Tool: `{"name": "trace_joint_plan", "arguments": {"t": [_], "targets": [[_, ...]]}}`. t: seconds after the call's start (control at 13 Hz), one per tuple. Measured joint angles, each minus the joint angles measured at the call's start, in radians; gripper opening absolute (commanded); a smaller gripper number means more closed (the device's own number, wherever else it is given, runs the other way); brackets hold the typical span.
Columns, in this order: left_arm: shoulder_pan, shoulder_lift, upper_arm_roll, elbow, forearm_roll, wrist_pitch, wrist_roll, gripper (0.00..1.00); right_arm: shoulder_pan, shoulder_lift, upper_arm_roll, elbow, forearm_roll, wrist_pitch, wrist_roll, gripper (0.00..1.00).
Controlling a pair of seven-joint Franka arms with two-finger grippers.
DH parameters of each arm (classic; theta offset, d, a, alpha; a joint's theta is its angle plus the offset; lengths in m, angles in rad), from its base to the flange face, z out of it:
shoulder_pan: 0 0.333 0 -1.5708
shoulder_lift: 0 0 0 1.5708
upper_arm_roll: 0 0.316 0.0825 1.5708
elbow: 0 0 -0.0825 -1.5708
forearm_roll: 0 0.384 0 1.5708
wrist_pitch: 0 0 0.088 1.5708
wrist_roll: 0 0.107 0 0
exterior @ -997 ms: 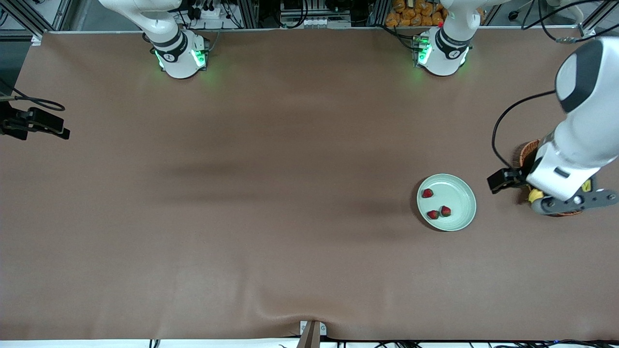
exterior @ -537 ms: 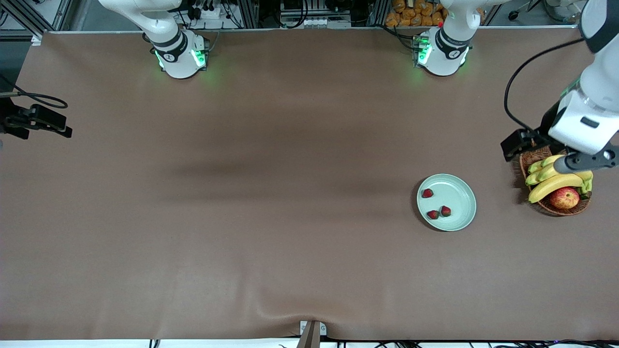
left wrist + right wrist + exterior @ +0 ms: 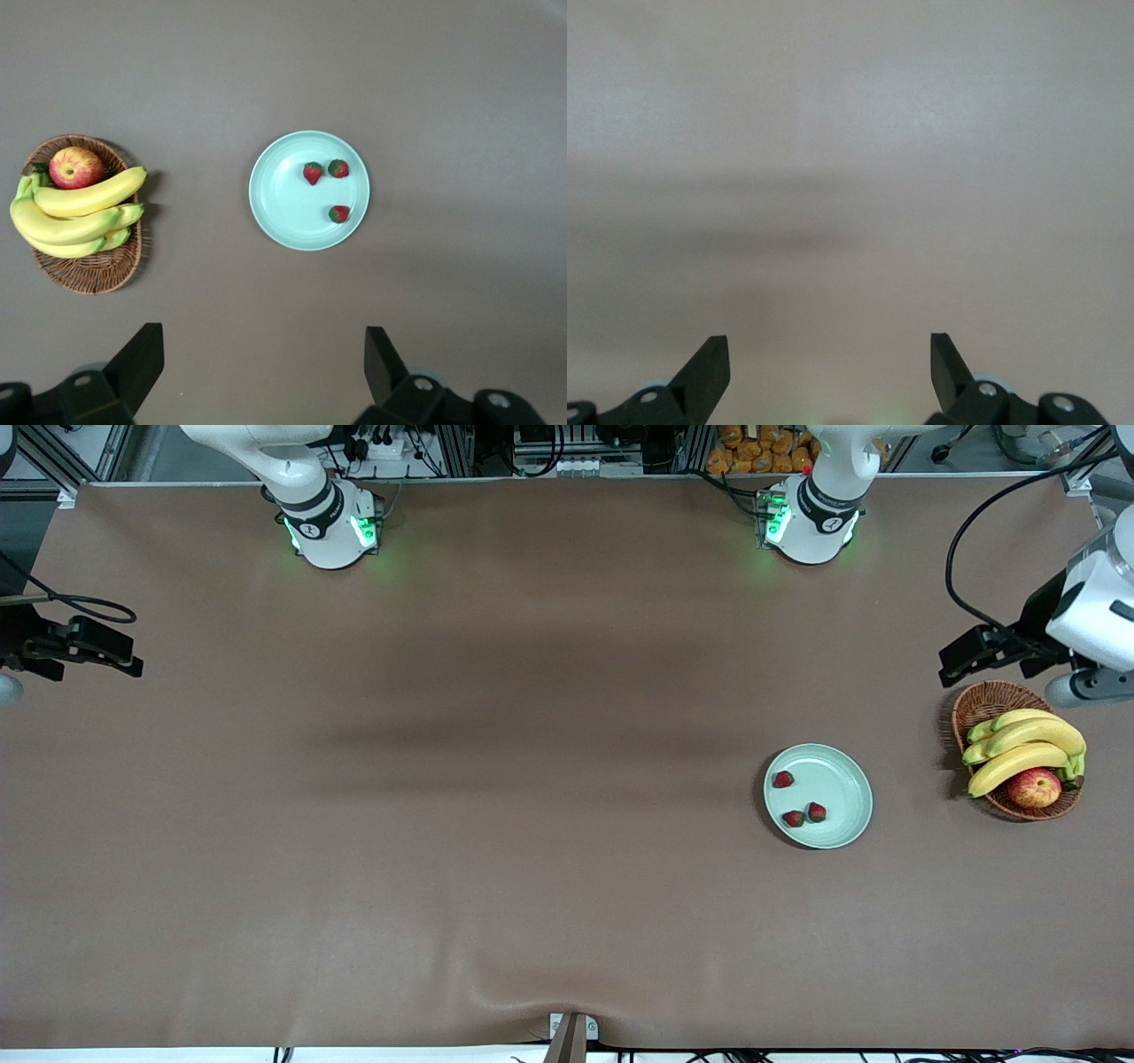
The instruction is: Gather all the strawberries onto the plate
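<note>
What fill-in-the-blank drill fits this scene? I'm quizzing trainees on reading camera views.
1. The number of small red strawberries on the round mint-green plate is ____.
2. The red-yellow apple lies in the brown woven ____.
3. The yellow bananas share that container with the ____.
4. The left gripper has its fingers ____.

Missing words: three; basket; apple; open

Below the left gripper, jaws spread, the tabletop lies bare up to the plate; the wicker basket with its bananas crowds one side.
</note>
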Motion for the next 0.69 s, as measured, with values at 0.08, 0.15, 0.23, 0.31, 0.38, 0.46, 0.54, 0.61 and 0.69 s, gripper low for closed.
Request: {"name": "trace_joint_plan", "arguments": {"t": [0.08,0.15,0.23,0.31,0.38,0.46,0.54,0.61,0.69], "targets": [[-0.009,-0.017,0.014,-0.014,0.000,0.001,0.015,1.00,0.000,0.001,-0.007,-0.003,-0.001,0.000,0.000,1.00],[-0.010,-0.027,0.019,-0.020,0.000,0.002,0.022,1.00,0.000,0.001,-0.015,-0.005,-0.001,0.000,0.000,1.00],[-0.009,-0.031,0.023,-0.022,0.000,0.004,0.025,1.00,-0.002,0.002,-0.022,-0.005,-0.002,0.000,0.000,1.00],[-0.009,-0.033,0.025,-0.022,0.000,0.006,0.025,1.00,-0.005,0.002,-0.026,-0.007,-0.002,-0.002,0.000,1.00],[-0.009,-0.033,0.027,-0.022,0.000,0.006,0.025,1.00,-0.007,0.002,-0.029,-0.008,-0.002,-0.003,0.000,1.00],[-0.009,-0.033,0.028,-0.022,0.000,0.006,0.025,1.00,-0.007,0.002,-0.031,-0.010,-0.002,-0.003,0.000,1.00],[-0.009,-0.033,0.028,-0.022,0.000,0.006,0.025,1.00,-0.007,0.003,-0.031,-0.012,-0.002,-0.002,0.001,1.00],[-0.009,-0.033,0.028,-0.022,0.000,0.005,0.025,1.00,-0.007,0.004,-0.031,-0.015,-0.002,0.001,0.001,1.00],[-0.010,-0.033,0.028,-0.022,0.000,0.005,0.025,1.00,-0.007,0.007,-0.031,-0.018,-0.002,0.007,0.001,1.00]]}}
